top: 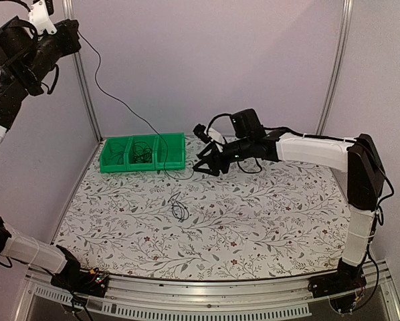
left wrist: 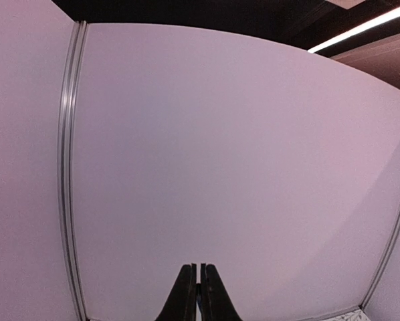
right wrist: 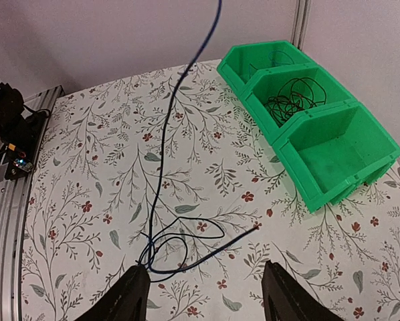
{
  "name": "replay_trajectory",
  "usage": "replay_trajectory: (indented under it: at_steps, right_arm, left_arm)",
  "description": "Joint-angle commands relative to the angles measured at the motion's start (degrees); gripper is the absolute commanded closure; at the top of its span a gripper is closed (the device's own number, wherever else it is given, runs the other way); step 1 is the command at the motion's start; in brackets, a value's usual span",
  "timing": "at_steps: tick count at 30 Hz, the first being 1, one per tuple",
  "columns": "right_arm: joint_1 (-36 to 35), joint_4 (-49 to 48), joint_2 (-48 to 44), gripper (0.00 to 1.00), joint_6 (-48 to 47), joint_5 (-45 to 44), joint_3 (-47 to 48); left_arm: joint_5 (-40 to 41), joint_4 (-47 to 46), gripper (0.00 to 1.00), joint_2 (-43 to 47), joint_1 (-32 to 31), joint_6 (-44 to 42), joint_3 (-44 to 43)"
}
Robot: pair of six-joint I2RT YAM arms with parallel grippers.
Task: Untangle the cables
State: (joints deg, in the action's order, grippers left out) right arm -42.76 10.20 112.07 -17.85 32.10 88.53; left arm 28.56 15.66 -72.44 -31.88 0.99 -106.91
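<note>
The right gripper (right wrist: 205,266) is spread wide, holding nothing. The thin black cable (right wrist: 165,154) has its loose end hanging just ahead of those fingers, then climbs steeply to the raised left gripper (left wrist: 198,267), clenched on its top end I reckon. Right arm's nearer the loose end.

Green bin (top: 120,165) on floral tablecloth (top: 253,221)
</note>
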Motion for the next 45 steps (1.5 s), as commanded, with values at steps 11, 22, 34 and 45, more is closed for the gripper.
replay_trajectory:
  at_steps: [11,22,34,45]
  right_arm:
    - [4.19,4.27,-7.08,0.38,-4.36,-4.75,-9.89]
    - [4.20,4.23,-7.94,0.37,-5.01,-5.64,-11.98]
    - [4.18,3.88,-6.97,0.37,-4.76,-5.47,-12.26]
    - [4.18,3.00,-6.87,0.37,-4.48,-5.62,-13.52]
  left_arm:
    - [-22.12,3.65,1.00,-20.94,6.75,15.55,-16.27]
    - [-27.79,-0.35,1.00,-27.80,11.47,20.81,-24.68]
    - [-32.36,-3.91,1.00,-35.13,12.63,23.95,-28.26]
    - [-36.19,-6.09,1.00,-40.88,14.56,27.64,-28.35]
